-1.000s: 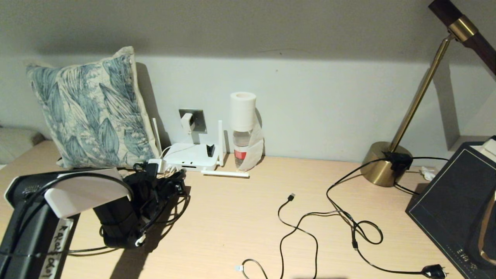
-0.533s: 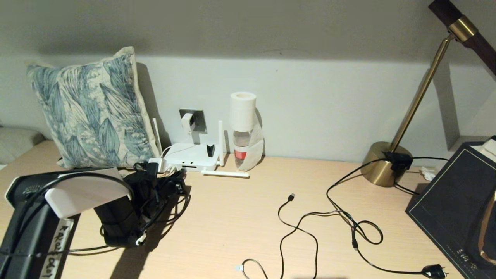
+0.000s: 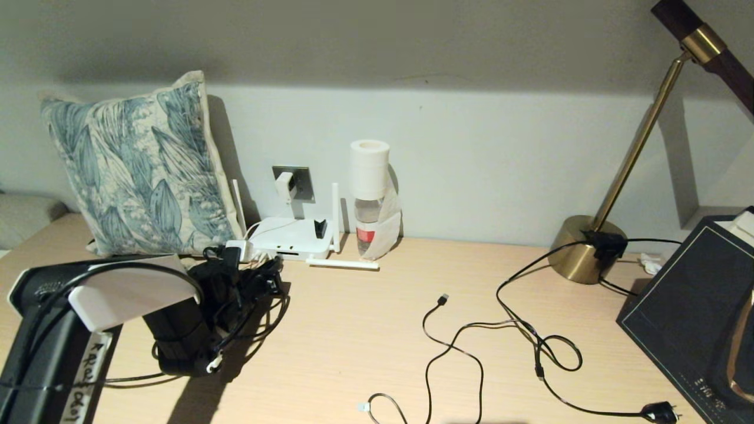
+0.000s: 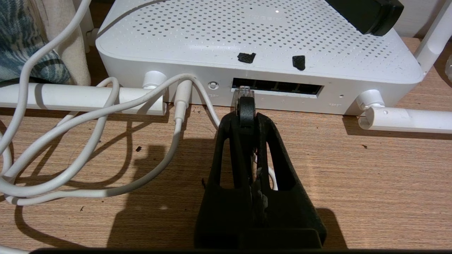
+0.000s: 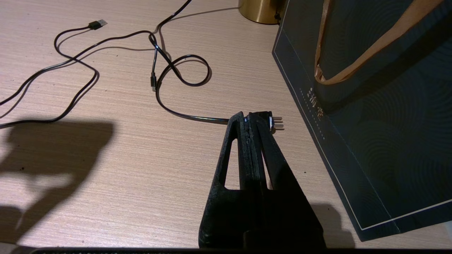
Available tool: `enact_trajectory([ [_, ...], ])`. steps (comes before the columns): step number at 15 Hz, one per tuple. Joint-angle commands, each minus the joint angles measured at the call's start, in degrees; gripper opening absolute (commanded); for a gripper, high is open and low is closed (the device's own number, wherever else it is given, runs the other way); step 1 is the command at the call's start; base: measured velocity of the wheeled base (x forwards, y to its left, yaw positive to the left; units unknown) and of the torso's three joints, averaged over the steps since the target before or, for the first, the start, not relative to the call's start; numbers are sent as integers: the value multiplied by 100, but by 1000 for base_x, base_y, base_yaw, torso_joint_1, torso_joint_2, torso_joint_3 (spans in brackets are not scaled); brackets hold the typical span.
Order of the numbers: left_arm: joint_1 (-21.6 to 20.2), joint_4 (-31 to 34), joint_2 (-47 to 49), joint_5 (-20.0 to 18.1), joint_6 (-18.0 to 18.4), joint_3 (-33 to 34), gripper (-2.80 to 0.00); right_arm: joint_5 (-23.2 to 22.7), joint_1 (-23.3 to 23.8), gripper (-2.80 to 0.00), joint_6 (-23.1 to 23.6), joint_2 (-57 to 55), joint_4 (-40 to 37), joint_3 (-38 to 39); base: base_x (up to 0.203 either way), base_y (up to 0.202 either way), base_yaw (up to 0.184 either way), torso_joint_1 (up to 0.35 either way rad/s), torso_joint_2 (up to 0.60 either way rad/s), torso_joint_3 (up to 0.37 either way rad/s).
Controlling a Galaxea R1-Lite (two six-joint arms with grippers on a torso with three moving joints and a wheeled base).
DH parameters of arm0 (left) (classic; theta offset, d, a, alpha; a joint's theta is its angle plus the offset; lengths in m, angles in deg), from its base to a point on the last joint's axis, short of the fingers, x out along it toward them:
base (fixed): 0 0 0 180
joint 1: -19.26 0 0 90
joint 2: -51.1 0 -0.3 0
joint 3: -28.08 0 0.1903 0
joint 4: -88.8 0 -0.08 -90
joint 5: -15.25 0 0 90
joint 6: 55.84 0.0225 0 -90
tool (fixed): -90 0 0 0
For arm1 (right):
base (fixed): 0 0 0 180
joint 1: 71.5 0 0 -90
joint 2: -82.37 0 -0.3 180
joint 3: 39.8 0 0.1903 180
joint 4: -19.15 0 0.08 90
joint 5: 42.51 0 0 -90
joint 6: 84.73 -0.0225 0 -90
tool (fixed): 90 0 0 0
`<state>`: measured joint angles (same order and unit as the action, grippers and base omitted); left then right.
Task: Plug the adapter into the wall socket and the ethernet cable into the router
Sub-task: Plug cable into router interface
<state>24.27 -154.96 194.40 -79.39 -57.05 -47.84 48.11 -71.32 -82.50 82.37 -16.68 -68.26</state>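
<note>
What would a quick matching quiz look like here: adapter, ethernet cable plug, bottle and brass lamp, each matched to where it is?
1. adapter
2. ethernet cable
3. bottle
4. brass lamp

A. far right of the desk
B. in the wall socket
C. clamped in the left hand, at the router ports
D. under a paper roll, right of the router

Pairs: 1-B, 2-C, 3-D, 4-A

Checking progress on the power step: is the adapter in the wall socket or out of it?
In. The head view shows the adapter sitting against the wall socket, its white cord hanging down toward the router.
</note>
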Motion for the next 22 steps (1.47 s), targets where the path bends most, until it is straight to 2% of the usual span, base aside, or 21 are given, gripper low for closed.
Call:
enact_trajectory([
  [1,0,-54,5,-3,-2,0,-280,2,-1,-280,5,-2,-2,0,0,0,0,0,0,0],
  [22,0,-54,-83,-3,-2,87,-280,-1,-1,-280,5,-8,-11,0,0,0,0,0,0,0],
])
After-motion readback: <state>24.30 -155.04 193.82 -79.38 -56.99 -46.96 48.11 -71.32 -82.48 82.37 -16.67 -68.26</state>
